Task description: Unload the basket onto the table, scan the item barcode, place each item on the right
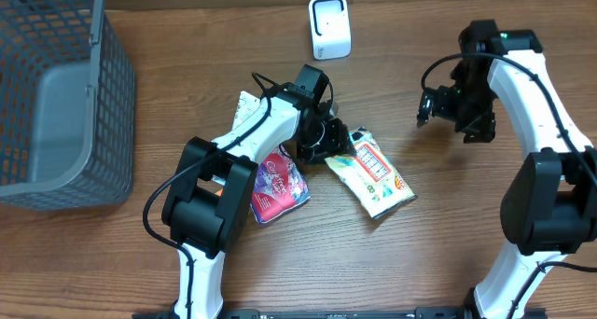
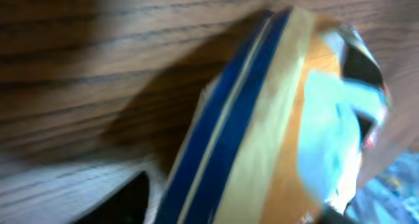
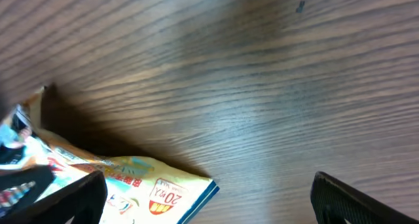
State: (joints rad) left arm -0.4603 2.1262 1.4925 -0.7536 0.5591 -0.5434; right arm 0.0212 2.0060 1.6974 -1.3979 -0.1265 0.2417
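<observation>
A cream and yellow snack packet (image 1: 375,175) with a blue edge lies at the table's middle. My left gripper (image 1: 323,142) is at its upper left end. In the blurred left wrist view the packet (image 2: 275,119) fills the space between the jaws of the left gripper (image 2: 239,212), which is closing on it. One dark finger (image 2: 131,201) shows at the lower left. My right gripper (image 1: 432,105) hangs open to the right of the packet, over bare wood. In the right wrist view the right gripper (image 3: 209,204) is wide open, with the packet's corner (image 3: 141,185) by the left finger. No barcode shows.
A white scanner (image 1: 329,27) stands at the back centre. A red and pink packet (image 1: 277,185) lies beside my left arm, and a white packet (image 1: 246,107) peeks out behind it. A grey mesh basket (image 1: 56,95) fills the far left.
</observation>
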